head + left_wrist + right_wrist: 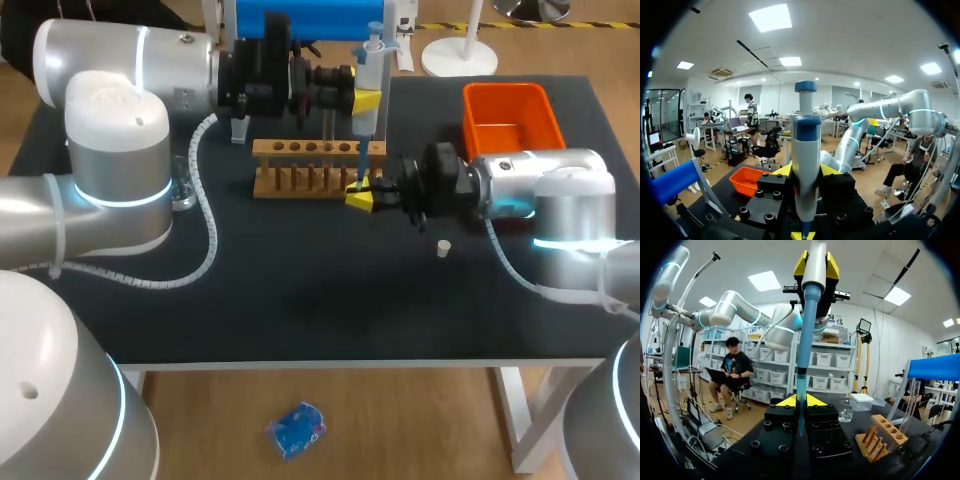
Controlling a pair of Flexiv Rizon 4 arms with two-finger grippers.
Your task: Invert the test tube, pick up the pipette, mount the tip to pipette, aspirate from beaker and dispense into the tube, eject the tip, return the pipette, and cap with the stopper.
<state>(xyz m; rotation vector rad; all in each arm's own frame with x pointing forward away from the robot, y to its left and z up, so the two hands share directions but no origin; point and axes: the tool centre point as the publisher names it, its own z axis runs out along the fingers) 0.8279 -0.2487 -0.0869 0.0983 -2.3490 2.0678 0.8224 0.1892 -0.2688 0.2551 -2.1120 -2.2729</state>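
My left gripper (366,100) is shut on the blue and white pipette (368,75), which it holds upright above the wooden rack (310,168). In the left wrist view the pipette (805,145) stands between my fingers (782,171). Directly below it, my right gripper (361,198) is shut on a thin clear pipette tip (800,387), held upright at the rack's right end. The pipette's blue shaft (809,320) runs down into the tip's mouth. A small white stopper (443,247) lies on the table beside the right arm. The glass beaker (845,411) stands ahead of the right gripper (800,402).
An orange bin (510,118) sits at the back right. A blue-topped stand (300,22) rises behind the rack. The rack (879,436) has several empty holes. Both arms meet close together over the rack's right end.
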